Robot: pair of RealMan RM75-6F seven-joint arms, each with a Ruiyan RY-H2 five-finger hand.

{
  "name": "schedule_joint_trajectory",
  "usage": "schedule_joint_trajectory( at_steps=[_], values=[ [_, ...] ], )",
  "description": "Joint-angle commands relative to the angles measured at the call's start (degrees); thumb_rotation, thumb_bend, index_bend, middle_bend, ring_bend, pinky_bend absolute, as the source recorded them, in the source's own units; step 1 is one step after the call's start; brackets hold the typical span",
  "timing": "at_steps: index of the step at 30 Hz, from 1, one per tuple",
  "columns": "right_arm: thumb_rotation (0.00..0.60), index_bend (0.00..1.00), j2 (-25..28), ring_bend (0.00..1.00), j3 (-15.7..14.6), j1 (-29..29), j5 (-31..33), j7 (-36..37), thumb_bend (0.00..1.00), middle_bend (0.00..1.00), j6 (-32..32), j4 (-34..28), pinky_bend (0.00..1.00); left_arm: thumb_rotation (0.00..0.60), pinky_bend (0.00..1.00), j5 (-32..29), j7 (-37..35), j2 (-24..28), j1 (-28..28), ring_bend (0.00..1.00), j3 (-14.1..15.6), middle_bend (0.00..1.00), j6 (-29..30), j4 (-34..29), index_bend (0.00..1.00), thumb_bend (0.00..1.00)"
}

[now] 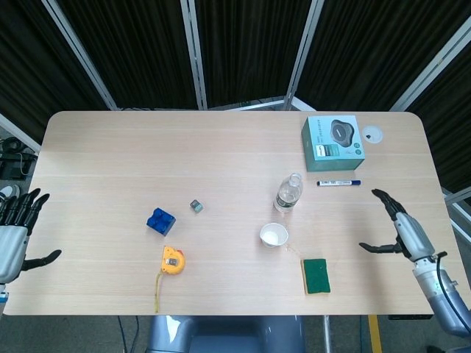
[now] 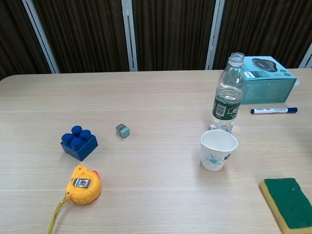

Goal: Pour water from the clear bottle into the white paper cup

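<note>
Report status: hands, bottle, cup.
Left robot hand and right robot hand open, empty. Clear bottle upright, uncapped, beside white paper cup. Nothing blocking.

The pale wood bench [image 1: 110, 162] carries a clear bottle [image 2: 227, 93] upright, white paper cup [image 2: 218, 149] just beside it — plus sponge [image 2: 291, 202], marker [image 2: 273, 110], teal box [image 2: 267, 78], blue brick [image 2: 78, 143], yellow tape measure [image 2: 84, 185], small grey cube [image 2: 123, 130].

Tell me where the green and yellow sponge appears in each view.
Head view: green and yellow rectangular sponge lies right of centre, near the table's front edge.
Chest view: sponge in the bottom right corner, cut off by the frame.
Shared landmark: white paper cup, to the sponge's left.
</note>
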Motion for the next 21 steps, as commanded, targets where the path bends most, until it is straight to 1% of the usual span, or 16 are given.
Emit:
schedule_joint_trajectory(
  at_steps=[1,4,9,13,21],
  values=[
    [0.6,0.0,-6.1,0.0,1.4,7.4,-2.8,13.0,0.0,0.0,-10.6,11.0,0.0,0.6,0.0,-1.8,1.0,-0.5,-0.3,0.0,-0.5,0.0,-0.7,0.3,0.0,0.0],
    [0.6,0.0,-9.3,0.0,1.6,9.7,-3.7,16.2,0.0,0.0,-13.1,14.7,0.0,0.6,0.0,-3.4,1.7,-0.9,-0.7,0.0,-0.7,0.0,-1.9,0.5,0.0,0.0],
    [0.6,0.0,-14.6,0.0,2.3,12.9,-4.2,18.6,0.0,0.0,-16.1,20.2,0.0,0.6,0.0,-5.2,2.4,-1.0,-1.5,0.0,-0.9,0.0,-4.0,0.9,0.0,0.0],
    [0.6,0.0,-17.4,0.0,3.1,14.4,-3.1,18.4,0.0,0.0,-18.1,22.3,0.0,0.6,0.0,-6.0,1.9,-1.0,-1.9,0.0,-0.9,0.0,-5.1,1.0,0.0,0.0],
    [0.6,0.0,-21.9,0.0,5.2,16.7,-1.3,16.1,0.0,0.0,-19.0,24.9,0.0,0.6,0.0,-7.0,1.3,-0.7,-2.7,0.0,-0.9,0.0,-7.0,1.3,0.0,0.0]
  ],
)
